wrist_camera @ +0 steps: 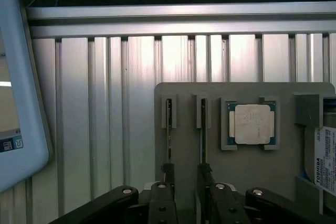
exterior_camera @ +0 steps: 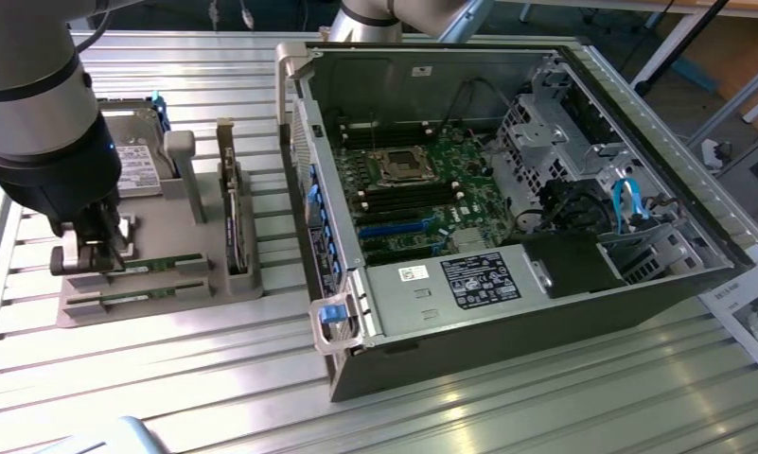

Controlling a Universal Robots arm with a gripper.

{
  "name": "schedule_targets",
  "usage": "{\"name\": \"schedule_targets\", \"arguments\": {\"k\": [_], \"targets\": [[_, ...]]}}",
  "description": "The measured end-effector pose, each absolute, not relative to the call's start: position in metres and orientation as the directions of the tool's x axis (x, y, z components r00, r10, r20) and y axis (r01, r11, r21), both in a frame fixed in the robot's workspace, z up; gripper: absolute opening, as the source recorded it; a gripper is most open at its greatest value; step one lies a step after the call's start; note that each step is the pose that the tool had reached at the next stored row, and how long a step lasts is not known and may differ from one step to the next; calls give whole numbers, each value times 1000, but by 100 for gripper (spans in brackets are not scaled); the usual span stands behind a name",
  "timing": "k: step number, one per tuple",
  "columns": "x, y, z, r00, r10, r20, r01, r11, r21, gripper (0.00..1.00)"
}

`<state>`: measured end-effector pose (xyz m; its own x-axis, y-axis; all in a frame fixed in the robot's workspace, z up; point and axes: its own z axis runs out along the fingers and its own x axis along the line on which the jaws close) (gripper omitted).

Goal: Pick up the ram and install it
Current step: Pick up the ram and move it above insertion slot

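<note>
- While the arm leans over the grey tray at the exterior view's left, the tool hangs low over the tray's slotted end.
- Seen from the wrist, the tool has its fingertips apart and clamped on nothing, with bare tray between them.
- The ram stands on edge in the slot beside the processor. The other ram stands in the next slot, parallel to it.
- Each fingertip sits near the end of one strip; I cannot tell whether either touches.
- The exterior view gives the strips' green faces: the ram is just beside the tool, and the other ram is one slot further out.
- The hard drive lies at the tray's far end; the wrist view catches its white label.
- The exterior view adds a card upright in the tray and the open case with its motherboard bare.
- Everything rests on the ribbed metal table.
</note>
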<state>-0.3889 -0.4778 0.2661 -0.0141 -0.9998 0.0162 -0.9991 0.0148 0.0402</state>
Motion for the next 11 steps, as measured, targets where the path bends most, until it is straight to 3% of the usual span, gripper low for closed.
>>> {"name": "schedule_targets", "arguments": {"k": [11], "targets": [[-389,-479,262,-14,-1000,16,-999,15,40,31]]}}
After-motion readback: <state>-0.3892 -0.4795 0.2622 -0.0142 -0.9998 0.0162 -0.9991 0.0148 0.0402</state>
